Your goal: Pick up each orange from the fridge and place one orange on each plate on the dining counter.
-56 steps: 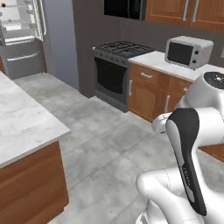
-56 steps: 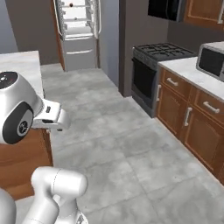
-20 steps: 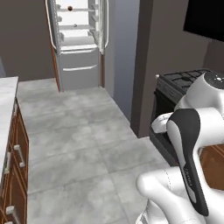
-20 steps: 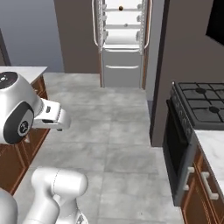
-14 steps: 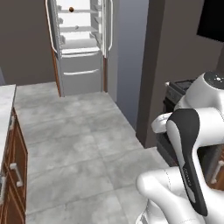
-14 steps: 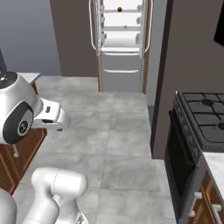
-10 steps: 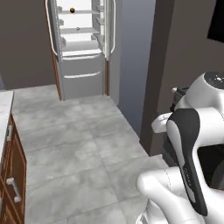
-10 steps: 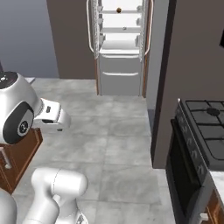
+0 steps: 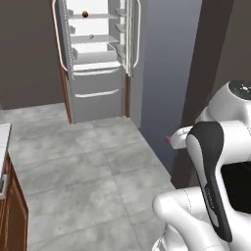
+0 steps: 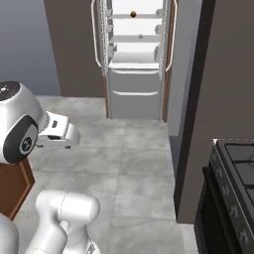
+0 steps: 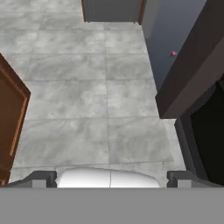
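Observation:
The fridge [image 9: 95,59] stands open at the far end of the floor, also seen as the fridge [image 10: 135,59] from the right. One dark brownish orange [image 9: 85,13] rests on its top glass shelf, the same orange [image 10: 132,13] in the right base view. My gripper [image 11: 111,178] hangs open over the grey floor tiles, far from the fridge, with nothing between its fingertips [image 11: 43,177]. A sliver of the dining counter [image 9: 3,139] shows at the left edge. The plates are out of view.
A tiny pale lump [image 9: 91,36] lies on the second fridge shelf. A dark wall column [image 10: 218,74] juts out on the right, with a black stove [image 10: 233,173] in front of it. The counter's brown wooden side [image 11: 11,113] borders the floor on the left.
The base has kept driving and turning, so the fridge now looks larger and nearer the middle, while the counter and stove slid toward the edges. The gripper stays open.

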